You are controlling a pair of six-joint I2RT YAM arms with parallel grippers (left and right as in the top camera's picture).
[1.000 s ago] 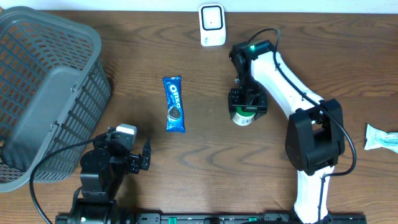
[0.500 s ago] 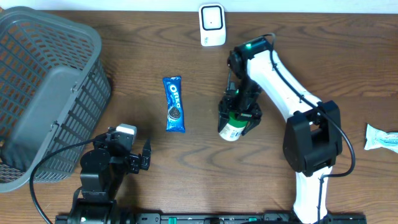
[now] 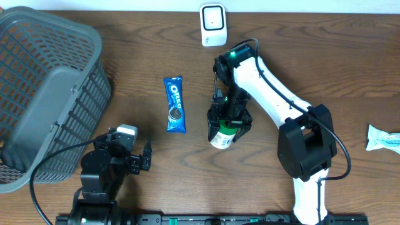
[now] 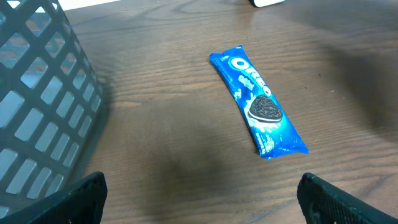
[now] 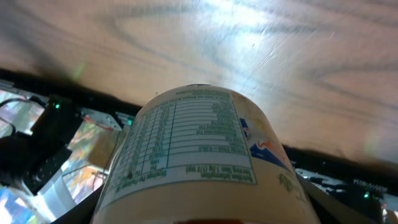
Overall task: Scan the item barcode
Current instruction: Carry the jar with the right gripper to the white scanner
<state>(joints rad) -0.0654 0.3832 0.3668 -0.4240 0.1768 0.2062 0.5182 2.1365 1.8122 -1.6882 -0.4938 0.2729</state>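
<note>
My right gripper (image 3: 229,120) is shut on the item, a pale tub with a green top (image 3: 221,136), held tilted above the middle of the table. In the right wrist view the tub (image 5: 198,149) fills the frame, its printed nutrition panel facing the camera; I see no barcode on this side. The white scanner (image 3: 212,25) stands at the far edge, well behind the tub. My left gripper (image 4: 199,200) rests open near the front left with nothing between its fingers (image 4: 74,199).
A blue Oreo pack (image 3: 175,104) lies flat left of the tub, also ahead of the left gripper (image 4: 258,102). A grey mesh basket (image 3: 44,94) fills the left side. A white wrapped packet (image 3: 382,137) lies at the right edge.
The right arm has carried the tub leftward and toward the table's front edge, tilting it. The left arm and Oreo pack have not moved.
</note>
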